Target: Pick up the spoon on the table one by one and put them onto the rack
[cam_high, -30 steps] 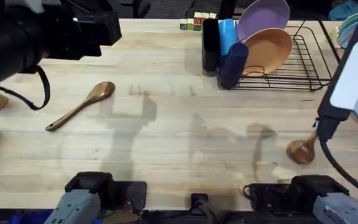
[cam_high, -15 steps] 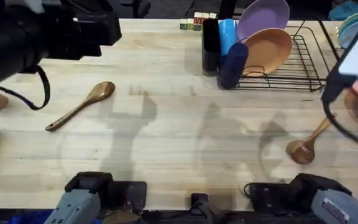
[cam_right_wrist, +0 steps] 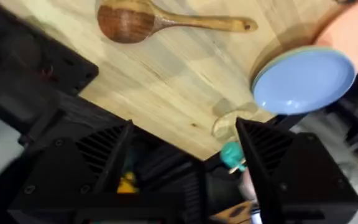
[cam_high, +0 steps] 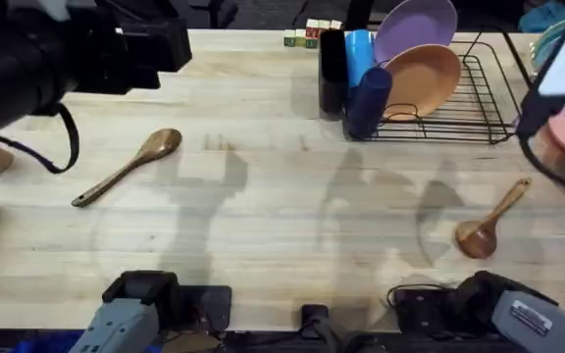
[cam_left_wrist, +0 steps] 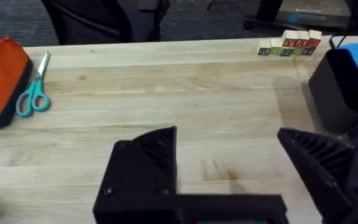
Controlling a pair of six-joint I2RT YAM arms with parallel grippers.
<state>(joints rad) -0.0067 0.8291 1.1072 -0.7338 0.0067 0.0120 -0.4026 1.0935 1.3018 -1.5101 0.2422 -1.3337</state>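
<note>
Rightward and away from the near spoon, the right arm has swung off, uncovering that brown wooden spoon (cam_high: 490, 222) on the light butcher-block tabletop (cam_high: 282, 196), well short of the black wire rack (cam_high: 459, 108). Right end effector (cam_right_wrist: 185, 134) fingers stand apart; left end effector (cam_left_wrist: 235, 155) likewise. Descending off-line could skid the slim handle. Its bowl faces the arm bases, its handle slanting toward the rack's side. Another wooden spoon (cam_high: 126, 167) lies far left.

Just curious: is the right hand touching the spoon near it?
Apart. In the right wrist view, the spoon lies flat on the table, with bare wood between it and the open right hand.
</note>
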